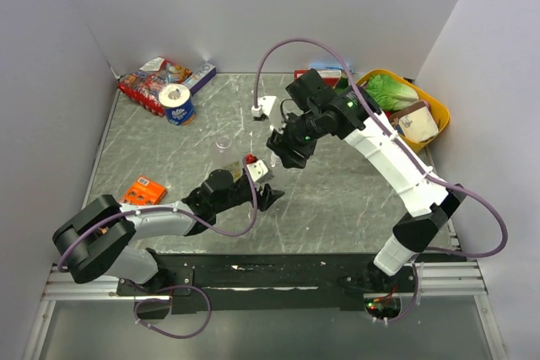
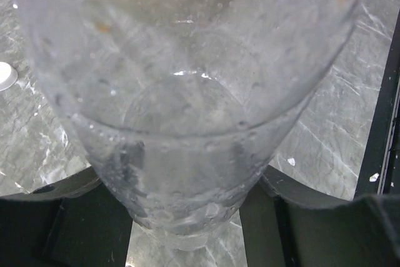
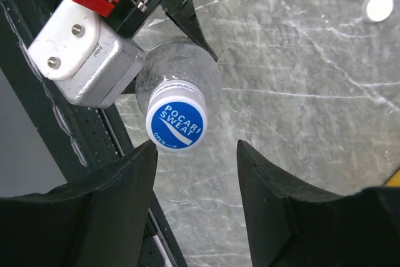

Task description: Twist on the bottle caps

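Looking down through the right wrist camera, we see the blue cap point(image 3: 176, 119), printed POCARI SWEAT, sitting on the neck of the clear bottle point(image 3: 199, 70) at the left centre of the frame; whether it is screwed tight we cannot tell. We find the left gripper point(image 1: 270, 197) clamped on that bottle's body. In the left wrist view the clear wall fills almost the whole frame, and the dark fingers point(image 2: 69, 211) press in from the lower corners. The right gripper point(image 3: 195, 148) hangs above the cap with its jaws spread. One finger tip lies just beside the cap's lower left edge and the other stands apart to the right, so nothing is gripped there. A white cap point(image 3: 379, 6) lies flat on the grey marbled table point(image 3: 300, 92) in the upper right corner of the right wrist view, well apart from the held bottle. From the top camera we make out a second bottle point(image 1: 224, 142), small and clear, standing alone on the table just left of the frame's middle. We also see a blue-and-white tape roll point(image 1: 177, 104) at the upper left, an orange box point(image 1: 143, 190) at the left, and a yellow basket point(image 1: 439, 111) holding greens at the upper right.
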Available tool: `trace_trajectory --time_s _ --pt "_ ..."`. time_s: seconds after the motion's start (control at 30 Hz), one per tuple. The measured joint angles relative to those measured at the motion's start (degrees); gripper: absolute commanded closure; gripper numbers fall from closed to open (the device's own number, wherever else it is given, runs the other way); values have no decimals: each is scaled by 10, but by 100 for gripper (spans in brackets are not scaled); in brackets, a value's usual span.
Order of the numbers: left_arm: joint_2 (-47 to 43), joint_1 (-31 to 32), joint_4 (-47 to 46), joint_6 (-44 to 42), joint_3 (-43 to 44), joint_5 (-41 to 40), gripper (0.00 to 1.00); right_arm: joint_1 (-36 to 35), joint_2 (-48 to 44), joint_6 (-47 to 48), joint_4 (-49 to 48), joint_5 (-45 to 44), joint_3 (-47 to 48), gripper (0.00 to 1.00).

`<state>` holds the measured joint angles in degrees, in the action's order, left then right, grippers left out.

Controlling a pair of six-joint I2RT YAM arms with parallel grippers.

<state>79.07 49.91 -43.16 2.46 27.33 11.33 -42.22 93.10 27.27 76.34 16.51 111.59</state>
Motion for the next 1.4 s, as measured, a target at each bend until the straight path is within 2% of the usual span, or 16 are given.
trace_trajectory --time_s 0.2,0.37,0.53,0.6,0.7,0.93,1.23,1.4 --pt "0 0 -2 0 0 8 99 2 -10 8 2 -2 0 33" --pt "0 -3 2 -3 0 22 99 17 -71 53 4 6 -60 31" --pt "-2 -11 18 -36 0 55 99 21 -142 129 9 16 -108 23" --pt "-4 -14 25 -52 0 69 99 21 -153 154 3 29 -107 15" --pt "-6 -14 41 -74 0 88 99 21 -152 177 -16 48 -104 13" --pt "-6 -15 64 -100 0 115 99 12 -132 241 -33 98 -88 18" --pt "-6 -15 99 -168 0 150 99 -59 -145 496 -3 131 -113 20" --pt "-6 -15 117 -208 0 161 99 -70 -156 605 10 127 -147 27"
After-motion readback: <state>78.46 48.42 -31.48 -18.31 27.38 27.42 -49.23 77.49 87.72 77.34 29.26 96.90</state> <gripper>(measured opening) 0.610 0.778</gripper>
